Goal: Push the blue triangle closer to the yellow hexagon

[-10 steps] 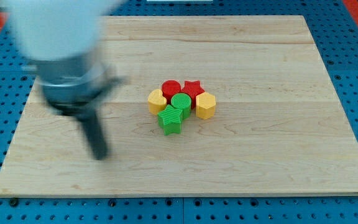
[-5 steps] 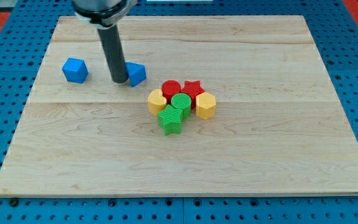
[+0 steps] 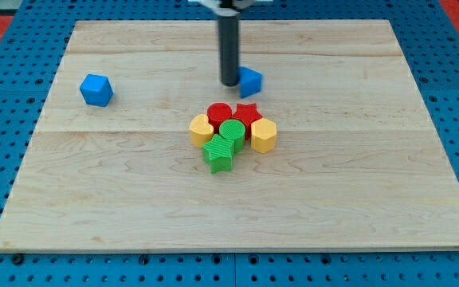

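The blue triangle (image 3: 250, 82) lies on the wooden board just above the block cluster. My tip (image 3: 229, 82) touches its left side, with the dark rod rising to the view's top edge. The yellow hexagon (image 3: 264, 135) sits at the right of the cluster, below and slightly right of the blue triangle. A gap with the red star (image 3: 247, 114) in it separates the two.
The cluster also holds a red cylinder (image 3: 219, 114), a green cylinder (image 3: 232, 131), a green star (image 3: 219, 153) and a yellow block (image 3: 202, 128). A blue cube (image 3: 96, 89) lies alone at the left of the board (image 3: 357, 199).
My tip moved to the right, pushing the blue triangle from left of the cluster to a spot above the red star. The other blocks have not moved.
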`<state>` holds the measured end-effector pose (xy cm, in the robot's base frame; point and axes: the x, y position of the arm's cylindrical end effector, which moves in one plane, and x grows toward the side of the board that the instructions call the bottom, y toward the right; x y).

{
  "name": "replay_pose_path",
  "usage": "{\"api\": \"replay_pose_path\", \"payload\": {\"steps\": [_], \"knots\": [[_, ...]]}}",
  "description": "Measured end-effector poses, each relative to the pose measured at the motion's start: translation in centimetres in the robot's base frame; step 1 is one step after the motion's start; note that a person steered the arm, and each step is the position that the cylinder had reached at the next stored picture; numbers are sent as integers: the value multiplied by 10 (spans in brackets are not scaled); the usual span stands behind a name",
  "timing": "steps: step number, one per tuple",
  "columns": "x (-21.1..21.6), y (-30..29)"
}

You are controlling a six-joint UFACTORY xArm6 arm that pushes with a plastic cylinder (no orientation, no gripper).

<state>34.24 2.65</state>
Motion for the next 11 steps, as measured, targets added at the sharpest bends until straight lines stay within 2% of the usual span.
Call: {"api": "replay_pose_path", "payload": {"steps": [1, 2, 3, 4, 5, 6, 7, 8, 9, 10, 11], "knots": [[-14, 28], [-2, 107], [39, 134], [33, 110], [-16, 116], [15, 85], [65, 102], [63, 102], [60, 67], [79, 100], [97, 107]]}}
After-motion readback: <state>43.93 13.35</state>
